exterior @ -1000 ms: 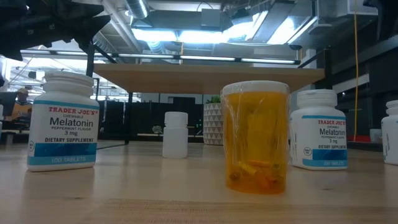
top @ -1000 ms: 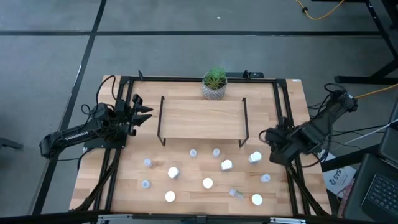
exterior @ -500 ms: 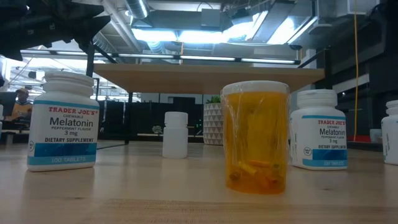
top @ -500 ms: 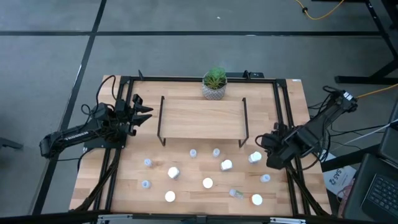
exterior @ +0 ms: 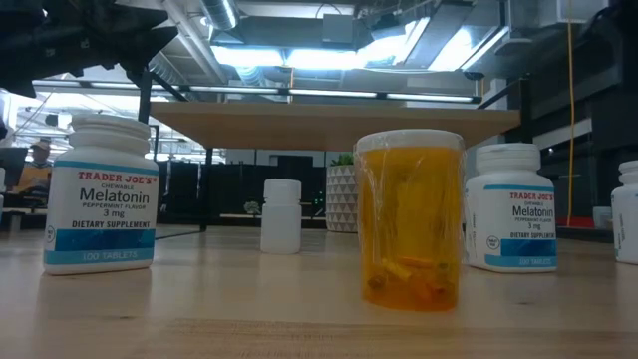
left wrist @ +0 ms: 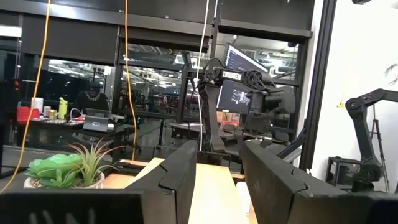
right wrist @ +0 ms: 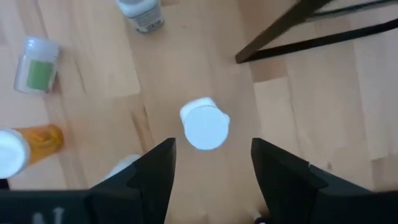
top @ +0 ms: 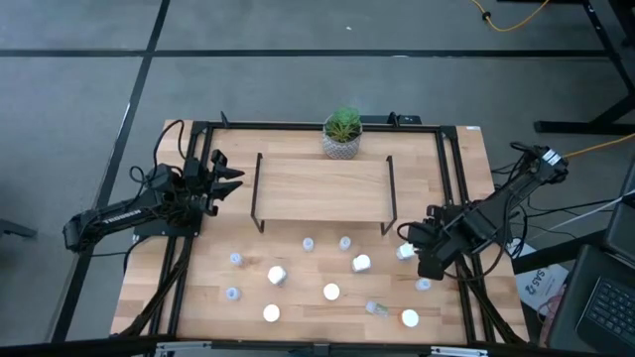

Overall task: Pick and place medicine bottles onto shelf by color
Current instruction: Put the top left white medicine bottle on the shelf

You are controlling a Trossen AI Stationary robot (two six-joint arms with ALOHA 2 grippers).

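Note:
Several medicine bottles stand on the table in front of the shelf (top: 322,188), a light-wood board on black side frames. Among them are a white-capped one (top: 361,263), an orange one (exterior: 411,219) and a labelled white one (exterior: 100,194). My right gripper (top: 414,250) is open above a white bottle (right wrist: 205,126) near the shelf's right legs. Its fingers (right wrist: 152,174) are still well above the bottle. My left gripper (top: 233,180) is open and empty at the shelf's left end, and the left wrist view (left wrist: 221,152) shows it too.
A potted green plant (top: 342,134) stands behind the shelf at the far edge. Loose bottles lie close to the right gripper: an orange one (right wrist: 28,146), a clear one with a green label (right wrist: 37,62) and a white one (right wrist: 142,12). The shelf's black leg (right wrist: 292,34) is nearby.
My right gripper has moved toward the table's left edge and a little toward the near edge, coming over the white bottle by the shelf's right legs. The bottles have stayed where they were.

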